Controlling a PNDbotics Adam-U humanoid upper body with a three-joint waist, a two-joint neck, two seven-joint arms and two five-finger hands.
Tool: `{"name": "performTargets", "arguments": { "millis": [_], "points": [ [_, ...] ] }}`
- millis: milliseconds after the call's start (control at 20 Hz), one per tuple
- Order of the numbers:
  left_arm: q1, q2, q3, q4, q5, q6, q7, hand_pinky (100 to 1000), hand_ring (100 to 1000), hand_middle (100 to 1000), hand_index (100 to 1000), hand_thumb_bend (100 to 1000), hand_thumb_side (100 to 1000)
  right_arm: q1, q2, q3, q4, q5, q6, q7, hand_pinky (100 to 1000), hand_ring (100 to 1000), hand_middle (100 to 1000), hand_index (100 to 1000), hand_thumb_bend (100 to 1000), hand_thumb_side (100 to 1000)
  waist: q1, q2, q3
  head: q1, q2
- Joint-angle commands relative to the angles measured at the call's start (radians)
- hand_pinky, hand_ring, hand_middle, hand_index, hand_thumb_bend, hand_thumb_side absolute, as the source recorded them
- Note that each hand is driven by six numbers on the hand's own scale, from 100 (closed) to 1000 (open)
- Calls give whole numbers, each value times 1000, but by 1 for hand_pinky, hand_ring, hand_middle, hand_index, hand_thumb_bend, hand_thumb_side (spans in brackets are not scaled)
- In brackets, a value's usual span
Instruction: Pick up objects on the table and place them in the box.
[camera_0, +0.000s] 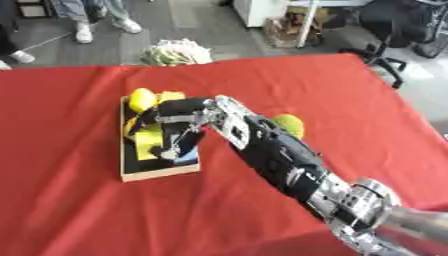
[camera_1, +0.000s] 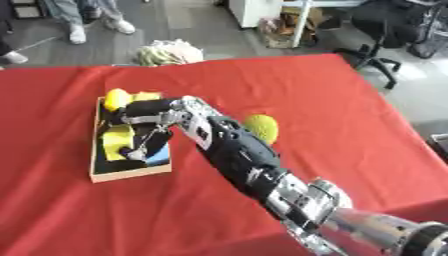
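Fingers (camera_0: 175, 145) relaxed, spread, right hand (camera_0: 179, 117) inside box (camera_0: 157, 172), holding nothing

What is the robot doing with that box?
The robot's right hand is reaching over a shallow box on the red tablecloth. The box already holds some yellow things and something blue. The fingers are curled down inside the box, but whether they hold anything cannot be made out. One yellow-green ball sits on the cloth beside the arm, not yet put away. The left hand is not in view.
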Motion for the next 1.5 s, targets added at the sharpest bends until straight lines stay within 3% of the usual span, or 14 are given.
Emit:
{"name": "performTargets", "arguments": {
  "millis": [50, 250, 350, 400, 850, 1050, 1150, 1400, 1500],
  "points": [
    [-14, 16, 4, -16, 6, -2, -1, 654, 521, 551, 808, 100, 884, -18, -8, -3, -12, 30, -211, 193, 708, 779, 843, 920, 100, 292, -5, -3, 0, -2, -4],
    [-15, 14, 4, -17, 7, -2, -1, 654, 521, 551, 808, 100, 882, -22, -14, -2, -19, 59, -211, 176, 840, 902, 920, 963, 100, 301, -4, -5, -1, -2, -4],
    [-15, 14, 5, -16, 7, -2, -1, 654, 521, 551, 808, 100, 882, -23, -18, -3, -25, 72, -211, 171, 867, 924, 936, 971, 100, 354, -4, -5, -1, -2, -4],
    [-15, 14, 5, -16, 7, -2, -1, 654, 521, 551, 808, 100, 882, -24, -21, -3, -28, 80, -211, 169, 900, 950, 959, 986, 100, 438, -4, -5, -2, -2, -4],
    [-13, 13, 6, -16, 7, -2, 0, 654, 521, 550, 808, 100, 881, -26, -37, -4, -48, 126, -211, 133, 953, 988, 996, 1000, 100, 484, -4, -7, -7, 3, -4],
    [-12, 13, 7, -16, 6, -3, 1, 654, 521, 550, 808, 100, 881, -29, -55, -13, -76, 103, -211, 115, 955, 984, 997, 1000, 100, 447, -3, -8, -11, 4, -4],
    [-10, 13, 8, -16, 6, -3, 2, 654, 521, 550, 808, 100, 881, -30, -66, -20, -96, 70, -211, 108, 952, 978, 998, 1000, 100, 384, -3, -8, -14, 6, -4],
    [-8, 13, 10, -16, 6, -4, 3, 655, 521, 549, 808, 100, 879, -31, -108, -39, -171, -86, -211, 112, 945, 965, 999, 1000, 100, 238, -3, -10, -26, 8, -4],
    [-5, 12, 13, -16, 6, -6, 5, 655, 522, 549, 808, 100, 878, -23, -131, -53, -207, -154, -209, 122, 940, 957, 996, 1000, 100, 224, -2, -11, -33, 12, -4]
  ]
}}
